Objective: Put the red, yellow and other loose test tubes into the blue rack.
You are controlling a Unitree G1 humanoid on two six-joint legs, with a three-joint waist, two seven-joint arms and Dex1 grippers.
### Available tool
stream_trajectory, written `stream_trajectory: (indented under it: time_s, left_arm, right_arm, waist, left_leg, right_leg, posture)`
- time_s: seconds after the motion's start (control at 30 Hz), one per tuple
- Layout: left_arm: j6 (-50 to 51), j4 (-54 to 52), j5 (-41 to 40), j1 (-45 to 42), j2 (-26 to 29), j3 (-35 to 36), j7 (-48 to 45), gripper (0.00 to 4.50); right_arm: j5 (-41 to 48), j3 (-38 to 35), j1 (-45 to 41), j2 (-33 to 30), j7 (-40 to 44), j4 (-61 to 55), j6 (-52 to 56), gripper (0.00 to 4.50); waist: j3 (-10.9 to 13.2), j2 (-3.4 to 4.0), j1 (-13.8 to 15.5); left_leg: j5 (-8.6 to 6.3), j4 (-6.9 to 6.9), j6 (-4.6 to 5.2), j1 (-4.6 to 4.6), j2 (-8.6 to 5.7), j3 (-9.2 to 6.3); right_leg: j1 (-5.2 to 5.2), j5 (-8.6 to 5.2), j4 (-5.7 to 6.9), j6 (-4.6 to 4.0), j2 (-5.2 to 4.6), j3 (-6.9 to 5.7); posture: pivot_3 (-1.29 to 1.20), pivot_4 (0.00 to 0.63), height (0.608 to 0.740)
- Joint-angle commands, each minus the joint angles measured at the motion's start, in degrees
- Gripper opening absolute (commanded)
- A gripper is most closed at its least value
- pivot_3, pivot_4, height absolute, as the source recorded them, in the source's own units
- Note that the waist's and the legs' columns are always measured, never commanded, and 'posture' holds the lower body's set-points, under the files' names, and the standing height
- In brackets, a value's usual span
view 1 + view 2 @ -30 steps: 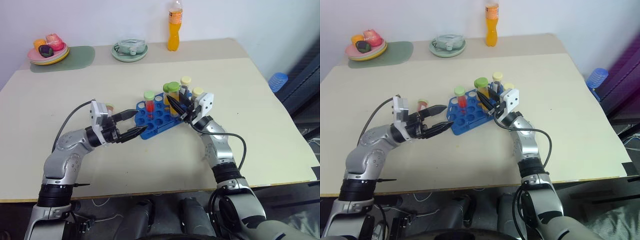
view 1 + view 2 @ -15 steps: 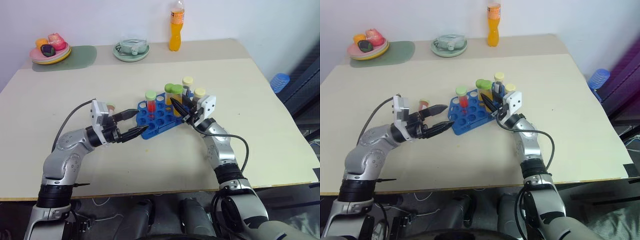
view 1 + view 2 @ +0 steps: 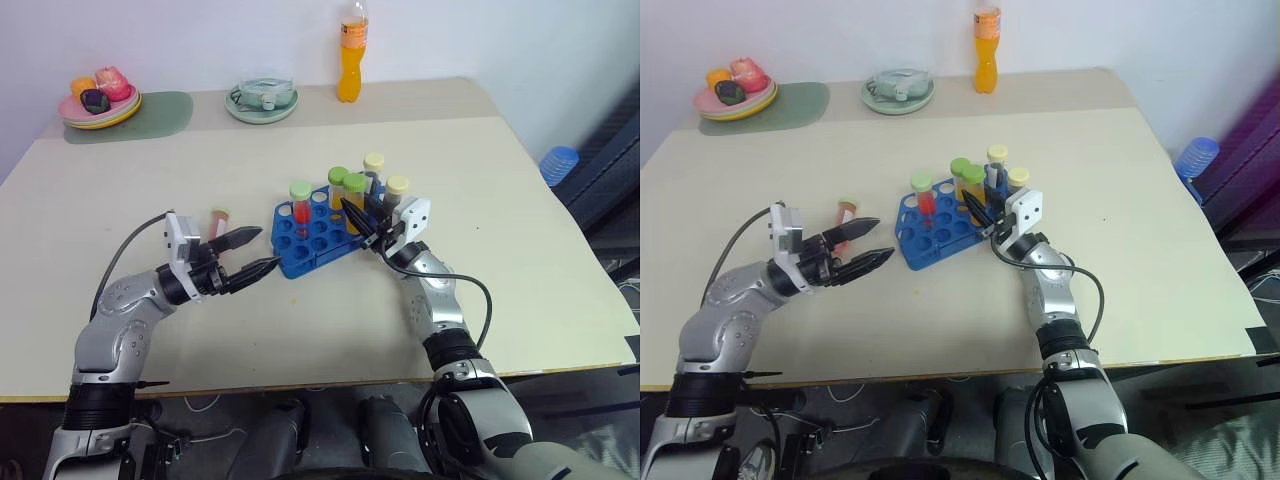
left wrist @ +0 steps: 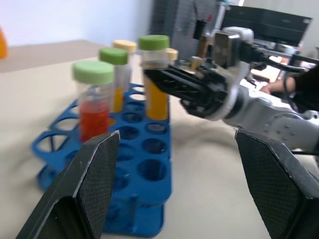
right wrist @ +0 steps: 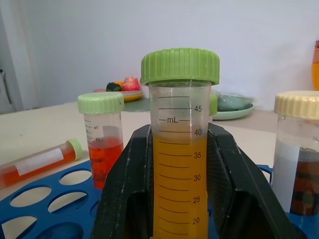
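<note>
Left eye view gives you five capped tubes upright in the blue rack (image 3: 318,234), one loose red tube (image 3: 217,222) on the tabletop (image 3: 500,210), left hand (image 3: 254,253) released. Right wrist view: right hand (image 5: 182,189) grasping the yellow tube (image 5: 180,149).

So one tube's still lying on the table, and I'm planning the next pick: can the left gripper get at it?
Probably yes. The loose tube lies in the open beside the blue rack, and the left gripper hovers open near it, nothing between.
</note>
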Motion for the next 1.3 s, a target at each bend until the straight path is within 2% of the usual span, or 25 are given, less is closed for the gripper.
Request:
stream_trajectory:
  time_s: [0.03,0.13,0.17,0.3,0.53,0.67,0.87,1.03,1.1,1.3]
  left_arm:
    - [-1.6,0.5,-1.0,-0.3,-0.1,2.7,0.7,3.79]
    - [-2.4,1.8,-0.5,-0.7,-0.3,3.4,1.3,3.79]
    - [-2.6,2.2,-0.6,-0.7,-0.5,3.7,1.6,3.79]
    - [-3.0,3.2,-0.7,-0.4,-1.7,5.1,4.3,3.79]
    - [-1.7,1.8,2.7,0.8,-3.9,6.0,15.9,3.79]
    - [2.0,-0.8,3.6,1.7,-4.5,6.9,24.1,3.79]
    - [7.7,-4.3,3.2,1.0,-4.1,7.9,31.5,3.79]
    - [27.2,-4.4,2.9,-6.1,-1.9,9.3,46.2,3.79]
    - [40.5,-4.0,1.7,-11.8,0.1,9.3,50.7,3.79]
    - [58.0,1.5,2.3,-28.1,-1.1,10.7,57.9,3.79]
  right_arm:
    - [0.1,0.0,0.3,0.6,0.5,1.4,-2.3,2.84]
    - [-2.4,0.3,0.1,0.3,-1.8,2.5,-4.4,4.32]
    - [-2.9,0.5,0.1,0.0,-2.2,2.6,-4.6,4.42]
    - [-5.3,2.0,1.1,-1.8,-2.5,0.5,-3.6,4.42]
    - [-6.2,4.4,7.4,-5.5,-2.1,-11.7,1.6,4.42]
    - [-5.0,4.4,14.1,-10.3,-1.5,-23.9,8.1,4.42]
    - [0.6,-0.2,24.0,-19.1,-0.5,-39.5,20.2,4.42]
    - [6.7,-4.2,27.2,-26.7,2.8,-48.8,28.5,4.42]
    - [9.7,-5.2,26.8,-30.3,4.2,-53.2,33.6,4.42]
    - [18.6,-6.4,22.9,-36.6,4.0,-62.1,49.0,4.42]
  waist:
    - [0.0,0.0,0.0]
    - [0.0,0.0,-0.1]
    - [0.0,0.0,-0.1]
    - [0.0,0.0,-0.1]
    - [0.0,0.0,0.2]
    - [0.0,0.0,0.3]
    - [0.0,0.0,0.5]
    - [0.0,-0.04,0.9]
    - [0.0,-0.04,1.0]
    - [0.0,-0.13,1.7]
  left_leg:
    - [0.0,0.0,0.0,0.0,0.0,0.0]
    - [0.0,-0.02,0.0,0.01,0.01,0.0]
    - [0.0,-0.04,0.0,0.01,0.01,0.0]
    - [0.0,-0.03,-0.01,0.01,0.01,0.0]
    - [0.0,-0.04,-0.01,0.01,0.01,0.0]
    - [-0.01,-0.04,-0.01,0.0,0.01,0.0]
    - [-0.18,-0.05,0.26,-0.01,0.01,0.0]
    - [-0.22,0.0,0.34,-0.03,0.02,0.0]
    - [-0.22,0.01,0.34,-0.04,0.05,0.0]
    - [-0.3,0.18,0.31,-0.09,0.05,0.0]
  right_leg:
    - [0.0,0.0,0.0,0.0,0.0,0.0]
    - [-0.01,0.0,0.01,0.0,0.01,0.0]
    - [-0.02,0.0,0.01,0.0,0.01,0.0]
    - [-0.02,0.0,0.01,0.0,0.01,0.01]
    - [-0.01,0.0,0.0,0.0,0.01,0.02]
    - [-0.02,0.0,-0.01,0.0,0.0,0.03]
    - [-0.02,0.0,-0.01,0.0,-0.01,0.03]
    - [-0.01,-0.01,-0.01,0.01,-0.09,0.03]
    - [-0.01,-0.01,-0.01,0.01,-0.08,0.03]
    - [0.02,-0.01,-0.03,0.04,-0.04,-0.03]
  posture:
    - [0.0,0.15,0.74]
    - [0.0,0.15,0.74]
    - [0.0,0.15,0.74]
    - [0.0,0.15,0.74]
    - [0.0,0.15,0.74]
    - [0.0,0.15,0.74]
    - [0.0,0.15,0.74]
    - [0.0,0.15,0.74]
    - [0.0,0.15,0.74]
    - [0.0,0.15,0.74]
